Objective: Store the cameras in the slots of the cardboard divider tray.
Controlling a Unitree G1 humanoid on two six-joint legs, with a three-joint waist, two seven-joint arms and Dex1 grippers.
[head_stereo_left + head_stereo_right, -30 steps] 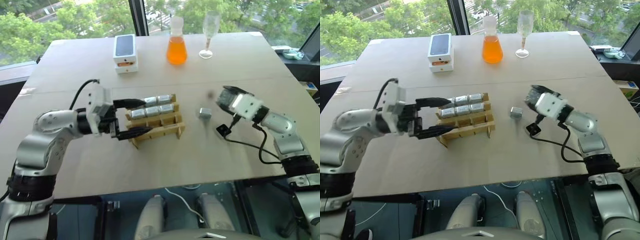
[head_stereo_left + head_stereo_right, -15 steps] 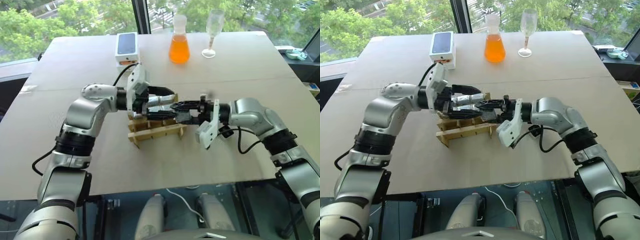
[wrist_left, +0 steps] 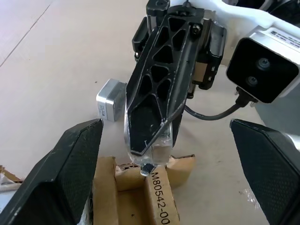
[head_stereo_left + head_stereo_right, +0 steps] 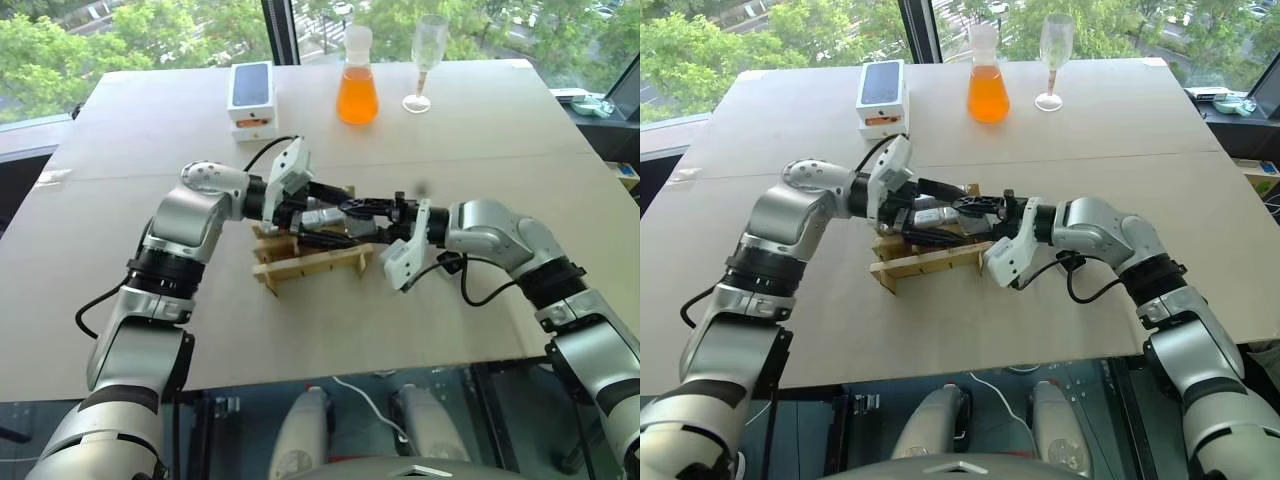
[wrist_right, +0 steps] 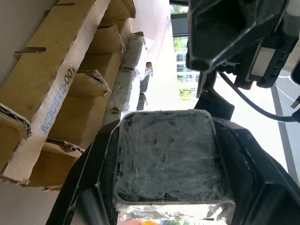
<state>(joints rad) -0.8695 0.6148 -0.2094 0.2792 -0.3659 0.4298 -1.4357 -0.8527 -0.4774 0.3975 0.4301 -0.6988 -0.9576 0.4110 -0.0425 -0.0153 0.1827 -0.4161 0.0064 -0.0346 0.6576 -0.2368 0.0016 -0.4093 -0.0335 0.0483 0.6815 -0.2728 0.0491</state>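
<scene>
The right gripper [image 5: 164,164] pinches a wrapped camera [image 5: 165,157] over the cardboard divider tray [image 4: 310,262] mid-table, apparently to slot it. The left gripper [image 4: 335,215], fingers spread, flanks it. A spare camera [image 3: 110,100] lies beside the tray.

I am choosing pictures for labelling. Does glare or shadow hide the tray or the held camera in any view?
Left eye view: even daylight from the windows, the cardboard divider tray lit; right wrist view: bright window behind, the wrap on the camera in the right gripper glints; left wrist view: soft shadows, no glare.
</scene>
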